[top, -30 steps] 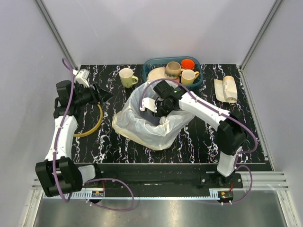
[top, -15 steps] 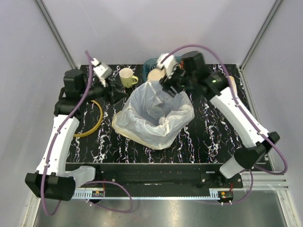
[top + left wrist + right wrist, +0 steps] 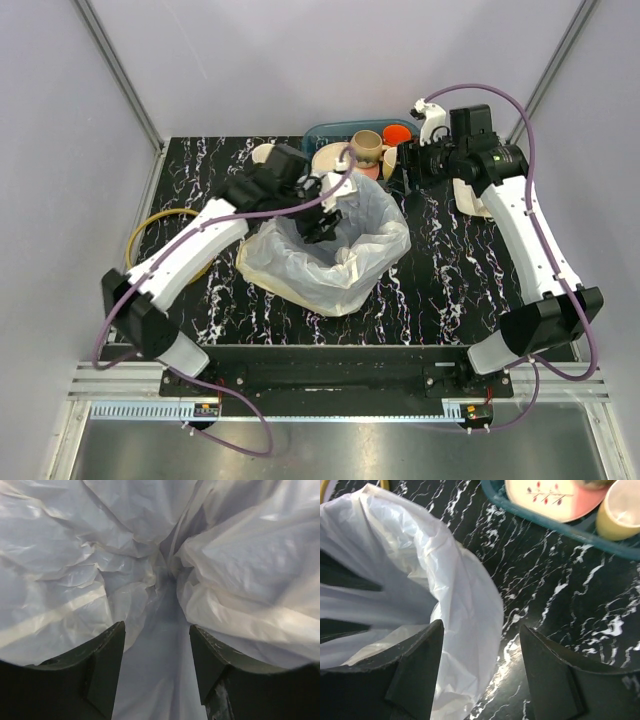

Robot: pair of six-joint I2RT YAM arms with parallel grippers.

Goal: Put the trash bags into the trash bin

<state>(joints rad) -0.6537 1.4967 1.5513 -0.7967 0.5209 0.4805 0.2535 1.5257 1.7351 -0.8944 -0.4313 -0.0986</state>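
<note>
Both left fingers (image 3: 100,670) stand apart, empty, inside the open mouth of the large sack (image 3: 330,265) lying mid counter (image 3: 450,270), crinkled film just ahead. The right fingers (image 3: 415,675), also apart, hang above its far-right rim.

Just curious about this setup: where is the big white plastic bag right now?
In the top view, the large trash bag sits mid-table, mouth open, just in front of the teal dish basket, with the left gripper inside its mouth.
</note>
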